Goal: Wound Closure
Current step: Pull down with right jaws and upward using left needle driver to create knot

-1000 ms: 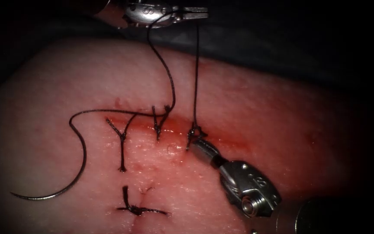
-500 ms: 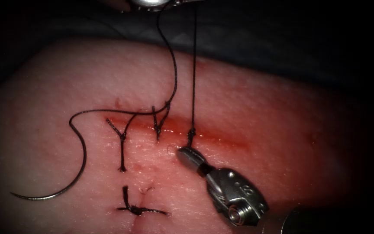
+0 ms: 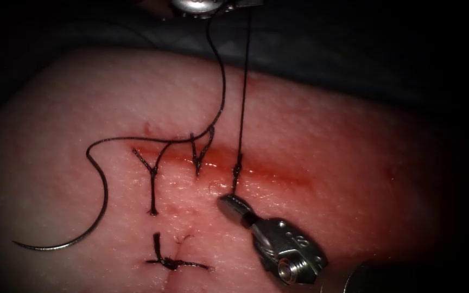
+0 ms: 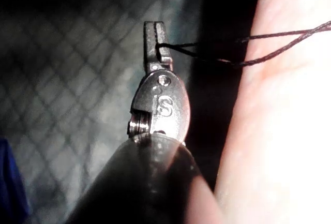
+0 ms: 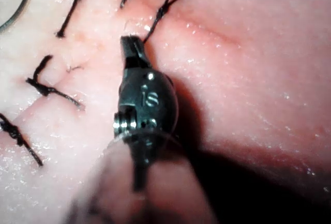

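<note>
My left tool [image 3: 242,4] is above the tissue's far edge, jaws shut on the thread [image 4: 156,44]. Two strands [image 3: 243,81] run from it, one down to a knot [image 3: 236,169] on the cut [image 3: 278,174], the other down to the stitch left of it. The right tool [image 3: 229,201] lies just below the knot, its jaws shut on the short thread end [image 5: 155,19] that leads to the knot. The curved needle [image 3: 103,209] lies free on the tissue [image 3: 327,135] left of the cut, not in it, its point toward the lower left. The needle's thread [image 3: 137,141] trails across to the stitches.
Two tied stitches [image 3: 153,179] [image 3: 197,157] cross the cut left of the knot, and a further knotted stitch [image 3: 172,263] sits below them. Red fluid [image 3: 267,172] wets the cut. Dark cloth [image 3: 354,49] lies behind the tissue.
The right tool has drawn back down and left from the knot, the left tool has risen, and the loose loops at the knot have cinched tight.
</note>
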Controlling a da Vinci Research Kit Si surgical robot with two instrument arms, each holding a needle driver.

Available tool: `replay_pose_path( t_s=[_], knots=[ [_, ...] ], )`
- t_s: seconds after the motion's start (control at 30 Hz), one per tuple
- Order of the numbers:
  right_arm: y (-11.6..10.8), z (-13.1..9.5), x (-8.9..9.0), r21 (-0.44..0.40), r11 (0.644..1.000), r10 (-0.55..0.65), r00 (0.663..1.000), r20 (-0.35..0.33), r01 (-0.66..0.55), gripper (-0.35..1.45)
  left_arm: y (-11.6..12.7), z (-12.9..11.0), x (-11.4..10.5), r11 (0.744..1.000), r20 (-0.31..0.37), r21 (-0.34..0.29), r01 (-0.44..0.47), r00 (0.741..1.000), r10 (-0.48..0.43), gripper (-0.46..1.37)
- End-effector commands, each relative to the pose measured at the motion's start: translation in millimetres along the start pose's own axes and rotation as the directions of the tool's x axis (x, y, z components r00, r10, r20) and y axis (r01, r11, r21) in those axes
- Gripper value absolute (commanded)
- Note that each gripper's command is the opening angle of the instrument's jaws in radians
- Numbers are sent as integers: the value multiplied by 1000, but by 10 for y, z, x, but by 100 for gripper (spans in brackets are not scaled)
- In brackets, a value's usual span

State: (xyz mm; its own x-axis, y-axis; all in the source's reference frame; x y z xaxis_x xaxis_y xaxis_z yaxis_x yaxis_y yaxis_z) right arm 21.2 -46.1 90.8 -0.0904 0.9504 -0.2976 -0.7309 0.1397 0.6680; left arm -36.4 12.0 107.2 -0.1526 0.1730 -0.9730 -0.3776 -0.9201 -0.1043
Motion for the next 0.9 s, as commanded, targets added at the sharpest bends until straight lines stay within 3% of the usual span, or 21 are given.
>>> replay_pose_path(
  t_s=[0.03, 0.9],
  knots=[
    [0, 0, -1, -4, 1000, -3, 1000, 0, 3, -35, 0, -1, 0, 1000, -1, -8, 1, 1000, -1, -35],
    [-8, -6, 3, 6, 1000, 0, 1000, -5, 0, -35, -1, -6, 1, 1000, -1, -9, 2, 1000, -2, -35]
  ],
)
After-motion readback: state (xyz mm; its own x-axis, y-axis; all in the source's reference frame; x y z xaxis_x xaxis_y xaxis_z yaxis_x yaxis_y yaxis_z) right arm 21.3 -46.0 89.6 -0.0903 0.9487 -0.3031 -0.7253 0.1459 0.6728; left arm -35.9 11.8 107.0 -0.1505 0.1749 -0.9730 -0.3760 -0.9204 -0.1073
